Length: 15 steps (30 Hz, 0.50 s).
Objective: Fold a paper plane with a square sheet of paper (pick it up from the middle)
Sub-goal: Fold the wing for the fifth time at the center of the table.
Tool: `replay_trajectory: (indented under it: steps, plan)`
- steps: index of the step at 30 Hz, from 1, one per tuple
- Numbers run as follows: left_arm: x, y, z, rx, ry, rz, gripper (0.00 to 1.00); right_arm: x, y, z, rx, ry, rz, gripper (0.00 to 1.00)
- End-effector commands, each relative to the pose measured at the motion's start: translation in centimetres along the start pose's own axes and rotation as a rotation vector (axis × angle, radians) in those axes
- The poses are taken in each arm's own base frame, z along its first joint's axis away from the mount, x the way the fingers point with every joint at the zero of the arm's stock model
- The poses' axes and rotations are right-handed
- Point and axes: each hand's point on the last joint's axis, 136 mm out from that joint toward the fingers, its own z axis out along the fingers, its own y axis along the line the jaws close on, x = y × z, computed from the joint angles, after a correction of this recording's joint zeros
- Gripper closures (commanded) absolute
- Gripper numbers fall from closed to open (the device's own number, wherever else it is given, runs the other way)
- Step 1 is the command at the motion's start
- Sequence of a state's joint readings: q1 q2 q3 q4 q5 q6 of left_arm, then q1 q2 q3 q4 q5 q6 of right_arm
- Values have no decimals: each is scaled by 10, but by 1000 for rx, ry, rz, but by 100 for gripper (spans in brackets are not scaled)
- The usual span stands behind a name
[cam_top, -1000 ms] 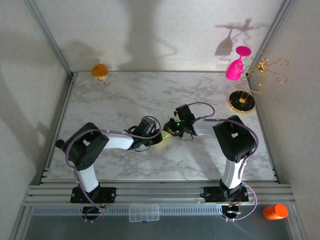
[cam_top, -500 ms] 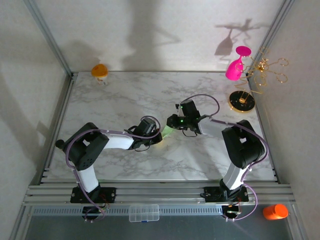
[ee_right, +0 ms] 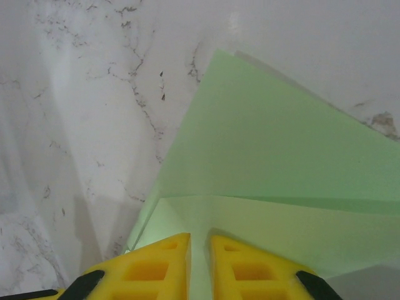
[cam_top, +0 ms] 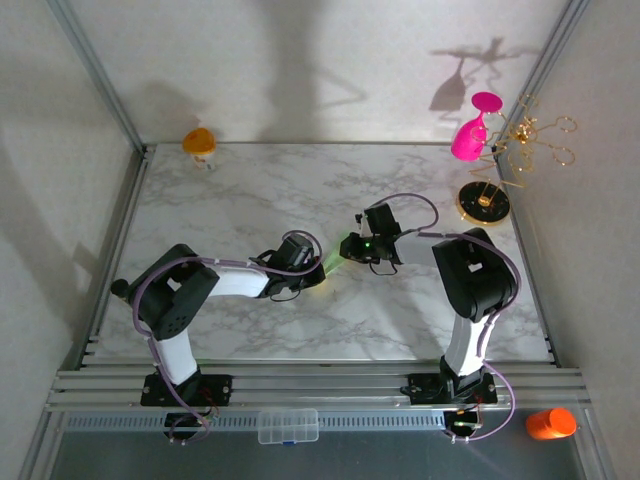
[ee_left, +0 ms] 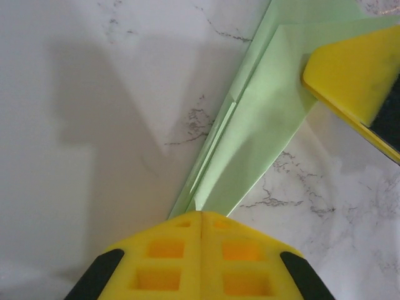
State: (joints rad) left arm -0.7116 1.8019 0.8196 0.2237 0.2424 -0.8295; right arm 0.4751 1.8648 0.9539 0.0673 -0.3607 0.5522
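The square sheet of paper [cam_top: 332,262] is pale green and folded into a narrow pointed shape, lying between my two grippers at the middle of the marble table. My left gripper [cam_top: 318,268] is shut on its pointed end. In the left wrist view the folded paper [ee_left: 262,125] runs up and right from the closed fingertips [ee_left: 201,215] to a yellow finger of the right gripper [ee_left: 350,69]. My right gripper [cam_top: 346,250] is part open over the wide end. In its wrist view the jaws [ee_right: 199,240] stand a sliver apart with the paper [ee_right: 269,156] in the gap, flaps spreading to both sides.
A gold stand [cam_top: 485,203] with a pink glass [cam_top: 468,135] hanging on it stands at the back right. A small orange object [cam_top: 200,140] sits at the back left corner. A clear plastic box [cam_top: 288,425] and an orange item [cam_top: 550,423] lie off the table's near edge.
My right gripper has moved a little farther back and right, and more of the green paper now shows between the two grippers. The left gripper has stayed put, still shut.
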Motion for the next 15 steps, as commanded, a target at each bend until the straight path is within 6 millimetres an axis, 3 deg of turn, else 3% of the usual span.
replay_trajectory:
  steps: [1, 10, 12, 15]
  plan:
    - [25, 34, 7, -120, 93, 9, 100, -6, -3, 4, 2, -1, -11, 83]
    - [23, 31, 1, -120, 98, 46, 100, 3, -30, 13, 107, 50, 33, 83]
    - [16, 17, -3, -79, 83, 70, 100, 8, -33, 13, 122, 66, 43, 83]
    - [-8, -25, -16, 42, 13, 117, 100, 14, -33, 12, 116, 84, 59, 83]
